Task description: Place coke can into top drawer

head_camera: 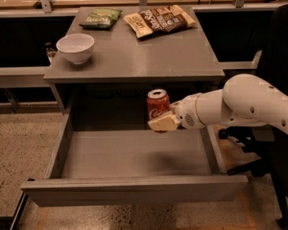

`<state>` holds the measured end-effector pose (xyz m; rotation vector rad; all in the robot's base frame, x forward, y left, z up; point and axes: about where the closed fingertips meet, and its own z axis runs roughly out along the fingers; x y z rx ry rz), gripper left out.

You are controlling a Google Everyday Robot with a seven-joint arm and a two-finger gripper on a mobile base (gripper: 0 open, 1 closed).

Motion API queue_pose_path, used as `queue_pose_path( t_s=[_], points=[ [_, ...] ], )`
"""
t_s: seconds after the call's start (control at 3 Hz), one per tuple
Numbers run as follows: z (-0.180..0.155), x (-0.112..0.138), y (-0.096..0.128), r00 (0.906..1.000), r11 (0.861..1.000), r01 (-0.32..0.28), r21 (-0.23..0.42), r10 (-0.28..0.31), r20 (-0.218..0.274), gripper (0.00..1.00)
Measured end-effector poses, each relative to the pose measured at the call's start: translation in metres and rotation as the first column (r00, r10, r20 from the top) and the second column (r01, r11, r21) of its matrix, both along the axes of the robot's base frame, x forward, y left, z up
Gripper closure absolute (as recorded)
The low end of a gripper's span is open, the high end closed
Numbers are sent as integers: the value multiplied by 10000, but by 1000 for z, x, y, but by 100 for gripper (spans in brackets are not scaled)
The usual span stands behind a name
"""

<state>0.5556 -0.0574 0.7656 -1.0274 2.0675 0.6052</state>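
Observation:
The red coke can (pixel 157 107) with a silver top is held upright in my gripper (pixel 162 120), which is shut on its lower part. The white arm reaches in from the right. The can hangs above the back right part of the open top drawer (pixel 134 155), below the level of the cabinet top. The drawer is pulled far out toward the camera; its grey floor is bare, and its flat front panel (pixel 134 190) is nearest the camera.
On the grey cabinet top (pixel 149 56) stand a white bowl (pixel 75 47) at the left, a green snack bag (pixel 100 18) and a brown chip bag (pixel 159 19) at the back. A black chair base (pixel 259 152) stands at the right.

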Motion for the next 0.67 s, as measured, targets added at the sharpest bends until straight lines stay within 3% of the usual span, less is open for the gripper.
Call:
queue_pose_path(
  t_s=[0.33, 0.67],
  points=[
    [-11, -1, 5, 9997, 9999, -84, 59, 83, 210, 100],
    [-37, 2, 20, 9976, 9948, -287, 973, 224, 649, 100]
  ],
)
